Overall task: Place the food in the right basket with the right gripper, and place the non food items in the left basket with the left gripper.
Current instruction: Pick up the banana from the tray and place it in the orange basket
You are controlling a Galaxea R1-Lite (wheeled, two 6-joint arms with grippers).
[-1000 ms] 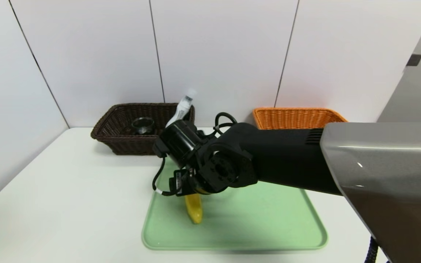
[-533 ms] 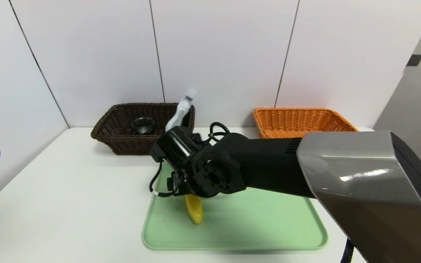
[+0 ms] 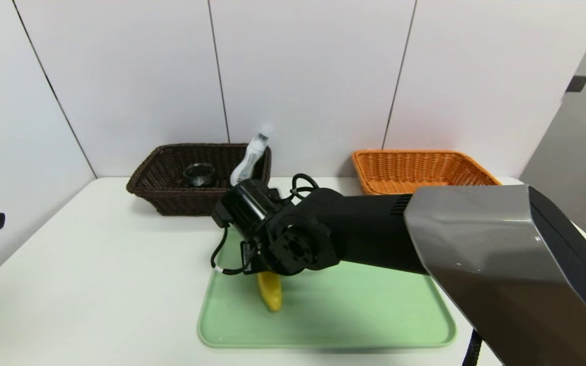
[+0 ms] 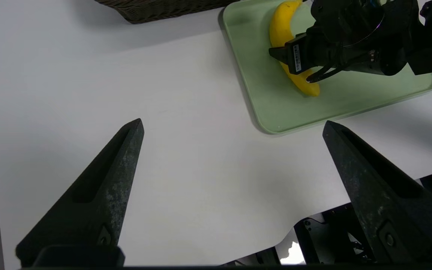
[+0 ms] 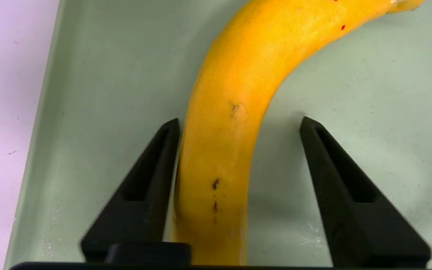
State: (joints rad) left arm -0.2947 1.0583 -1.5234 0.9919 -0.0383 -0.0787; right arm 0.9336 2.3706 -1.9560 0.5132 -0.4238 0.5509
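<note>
Reaching over the left part of the green tray (image 3: 364, 315), we have our right gripper (image 5: 240, 120) down around the banana (image 5: 219, 150), which lies on the tray with its body between the two jaws. The jaws stand partly open, wider apart than the fruit is thick: one is right beside the banana's left flank, seemingly against it, while a strip of bare tray shows between the fruit and the other jaw, so we do not have it clamped. The banana curves, its near end pointing toward the near edge of the tray and its far part bending away to the right beyond the jaws. We hold our left gripper (image 4: 233, 120) wide open and with nothing in it, over the white table (image 4: 186, 180) to the left of the tray. At the far side, left of the tray, the dark brown basket (image 3: 186, 201) holds a dark-looking cup (image 3: 199, 175) and a white bottle (image 3: 248, 160), which leans up above the rim at the basket's right end. The orange basket (image 3: 405, 162) sits at the far right, partly hidden behind our right arm.
</note>
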